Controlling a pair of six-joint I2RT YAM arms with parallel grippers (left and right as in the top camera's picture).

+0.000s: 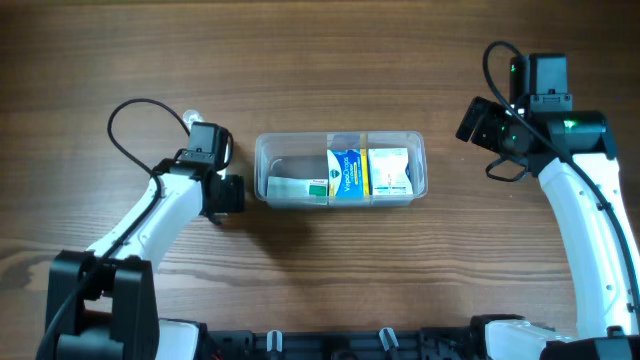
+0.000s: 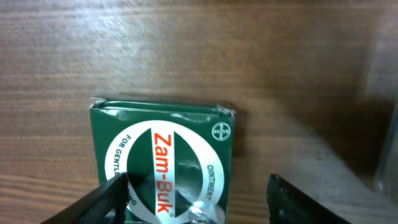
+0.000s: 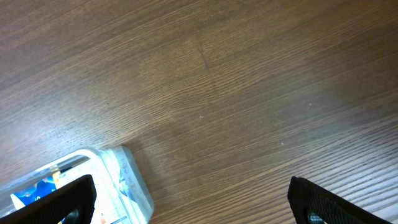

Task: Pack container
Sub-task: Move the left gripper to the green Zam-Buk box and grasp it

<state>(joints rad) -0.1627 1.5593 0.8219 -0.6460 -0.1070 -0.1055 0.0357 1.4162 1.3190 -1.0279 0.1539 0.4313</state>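
Observation:
The clear plastic container [image 1: 340, 142] stands mid-table and holds a white-green box, a blue box [image 1: 345, 172] and a yellow-white box [image 1: 388, 172]. My left gripper [image 1: 225, 192] is just left of the container. In the left wrist view it [image 2: 199, 210] is open, with a green Zam-Buk box [image 2: 163, 155] lying on the table between its fingers, nearer the left finger. In the overhead view the arm hides that box. My right gripper [image 1: 478, 120] is open and empty to the right of the container. Its wrist view [image 3: 199, 211] shows the container's corner [image 3: 127, 180].
A small clear bottle [image 1: 190, 113] lies behind the left arm. A blurred clear wall [image 2: 385, 143] shows at the right of the left wrist view. The wooden table [image 1: 330, 60] stretches around the container.

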